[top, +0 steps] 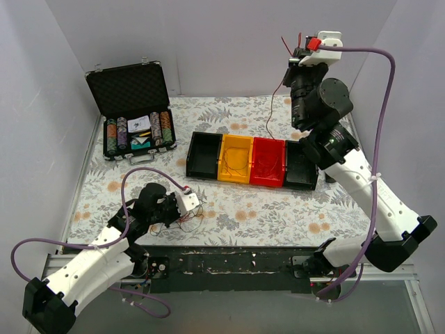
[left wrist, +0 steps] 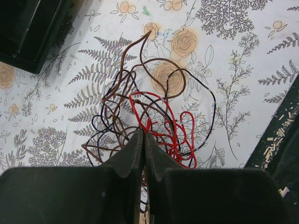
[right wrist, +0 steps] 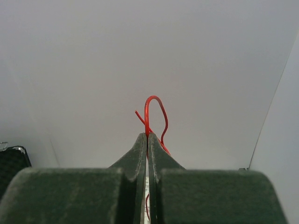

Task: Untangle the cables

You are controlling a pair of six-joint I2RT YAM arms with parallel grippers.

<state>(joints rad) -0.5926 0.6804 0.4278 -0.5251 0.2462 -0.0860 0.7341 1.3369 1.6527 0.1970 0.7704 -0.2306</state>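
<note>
Both arm bases sat at 6 o'clock in the overhead view. The left gripper (top: 186, 207) was down at 7 o'clock, shut on the heap of cables (top: 182, 220) on the floral table (top: 278, 209). The right gripper (top: 299, 49) stood high at 1 o'clock, clamped on one red cable (top: 272, 104) that hung well apart from the heap. Its tail dangled behind a row of bins (top: 208, 154). Thin strands seemed to lie in the yellow and red ones. To my eye the red bin was the goal: lower tail-first, let the cable coil inside, and open only then.

From the left wrist, the closed fingers (left wrist: 133, 154) nipped red strands at the near edge of the cables (left wrist: 154, 107). Brown, dark and red loops crossed each other toward 12 o'clock. Overhead, that was only a smudge. I'd keep this grip low as an anchor.

From the right wrist, the fingers (right wrist: 138, 154) were pressed together on the red cable (right wrist: 150, 105). A loop and a short end poked out at 12 o'clock against the bare wall. The bite sat near the cable's end, which the overhead view also showed. Neither heap nor bins showed here.
</note>
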